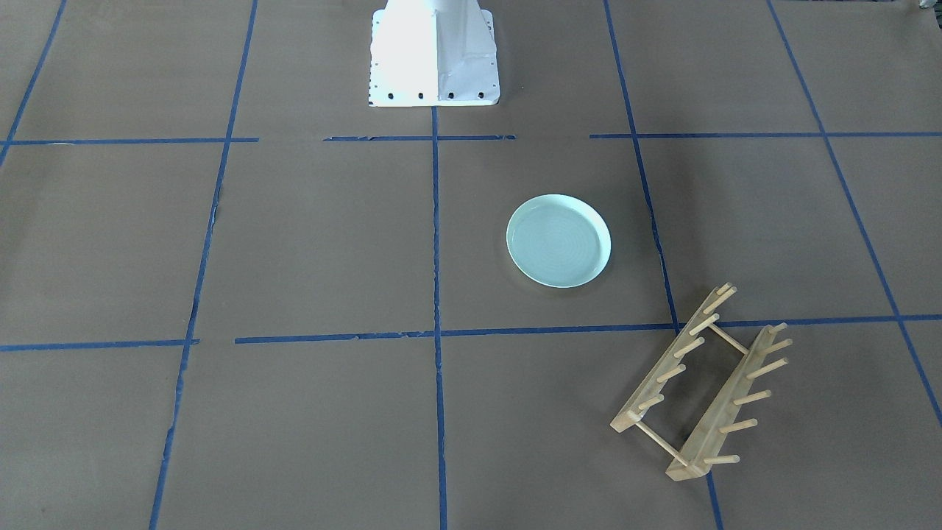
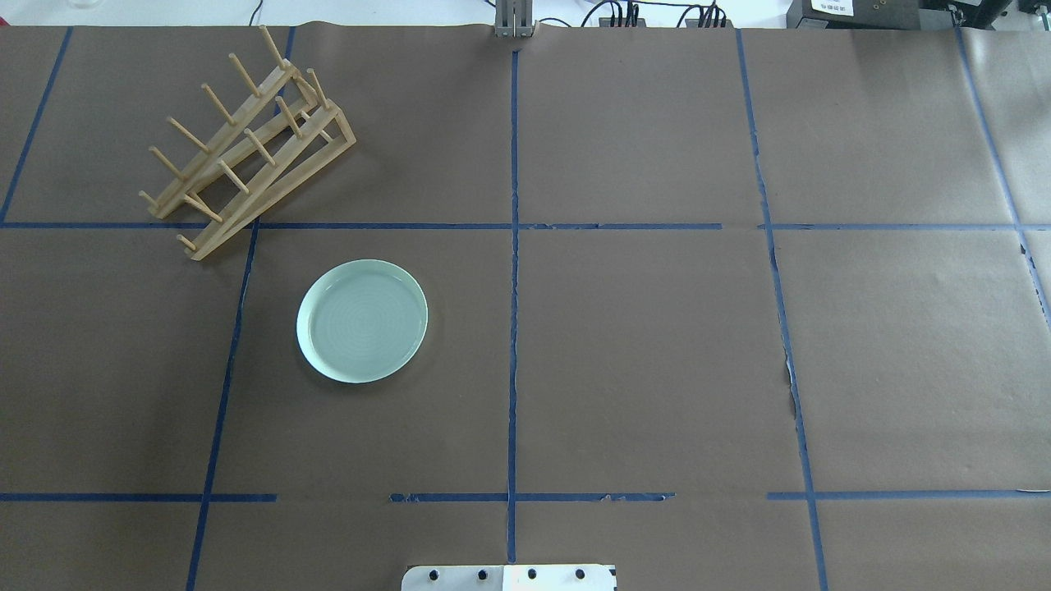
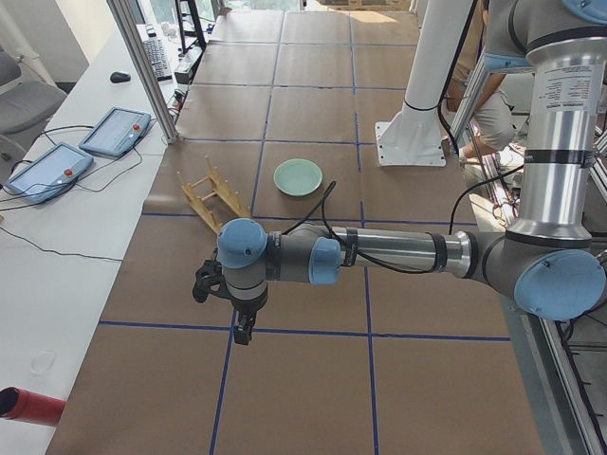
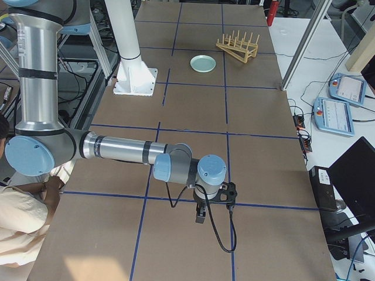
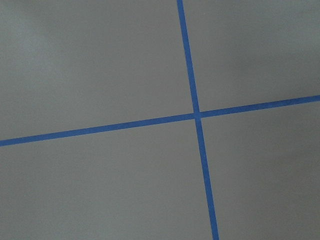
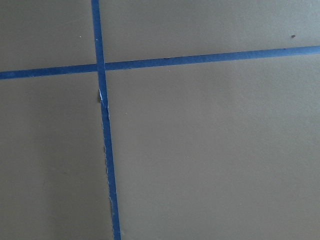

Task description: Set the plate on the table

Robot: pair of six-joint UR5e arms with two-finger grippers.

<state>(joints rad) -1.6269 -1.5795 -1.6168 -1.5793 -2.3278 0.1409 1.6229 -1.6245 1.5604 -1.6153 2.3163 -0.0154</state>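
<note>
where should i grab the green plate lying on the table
Probably pinch the raised rim of the plate from straight above, straddling it. It lies flat on the table, so nothing slips underneath; take the edge away from the rack.

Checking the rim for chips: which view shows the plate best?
The overhead exterior view: the plate lies flat on the table, large and unobstructed. Front-facing shows it nearly as well; both side views show it small and distant; wrist views miss it.

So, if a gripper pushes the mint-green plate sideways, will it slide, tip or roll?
Probably slides: the plate lies flat on the table. Its glossy surface suggests stiff, slippery, perhaps brittle ceramic. Tipping seems unlikely; it is wide and low.
</note>
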